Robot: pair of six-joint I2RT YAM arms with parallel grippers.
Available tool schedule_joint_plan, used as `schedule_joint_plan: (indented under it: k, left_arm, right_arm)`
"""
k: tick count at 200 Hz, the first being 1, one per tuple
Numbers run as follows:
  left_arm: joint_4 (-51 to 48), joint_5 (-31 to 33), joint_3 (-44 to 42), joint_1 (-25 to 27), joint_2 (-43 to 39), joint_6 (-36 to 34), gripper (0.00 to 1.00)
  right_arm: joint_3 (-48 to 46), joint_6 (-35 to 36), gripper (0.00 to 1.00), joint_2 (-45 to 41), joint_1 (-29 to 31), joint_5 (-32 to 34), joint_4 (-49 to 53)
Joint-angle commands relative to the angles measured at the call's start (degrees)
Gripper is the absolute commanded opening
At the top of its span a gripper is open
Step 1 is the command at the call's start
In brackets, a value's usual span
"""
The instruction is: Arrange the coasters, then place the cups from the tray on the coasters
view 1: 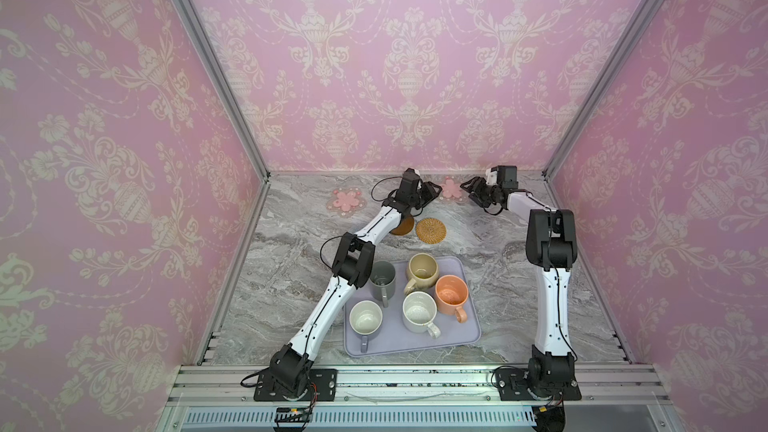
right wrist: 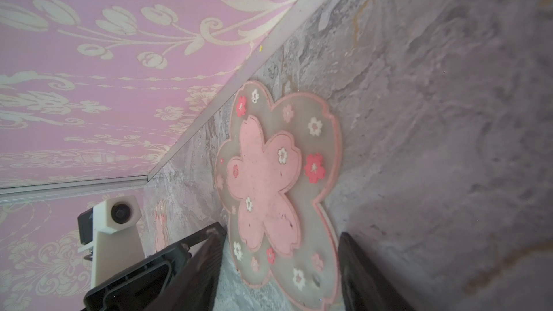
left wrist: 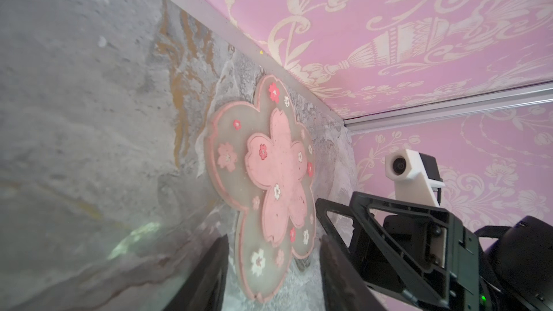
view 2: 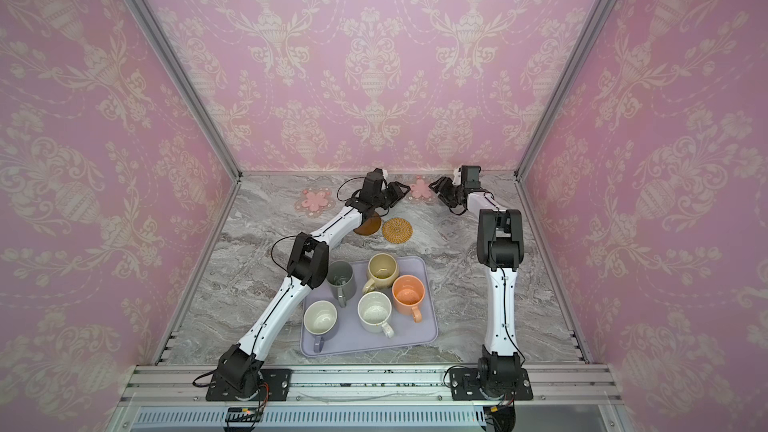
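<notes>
Pink flower coaster lies flat by the back wall, bracketed by left gripper and right gripper, both spread open, gripping nothing. Likely best: one arm only pinches an edge petal, low and level.

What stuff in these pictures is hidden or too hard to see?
Dark brown coaster: in both top views the left arm covers part of it.
Dark grey cup: in both top views the same arm hides one side.
Left gripper and right gripper at the flower coaster: touching or not is unclear; fingers blurred in wrist views, tiny in top views.
</notes>
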State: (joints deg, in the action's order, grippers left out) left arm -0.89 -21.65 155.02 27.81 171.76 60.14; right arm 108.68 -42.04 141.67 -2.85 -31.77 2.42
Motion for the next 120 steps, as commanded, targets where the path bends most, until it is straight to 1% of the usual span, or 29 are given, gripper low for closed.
schedule_joint_plan:
  k: [1,60,120]
  left_arm:
    - [0.8,1.2,1.3,0.4,4.3,2.5,0.53]
    - [1.5,-2.8,1.3,0.7,4.4,4.0,0.52]
    - [0.1,-5.1,1.3,0.9,3.7,3.5,0.51]
  right_arm:
    - [-0.5,0.6,0.64,1.5,0.5,-1.4,1.9]
    - [-6.7,-1.7,0.64,-1.1,1.3,-3.8,-3.0]
    - [-10.1,-2.0,0.63,-3.0,2.1,-4.1,-3.7]
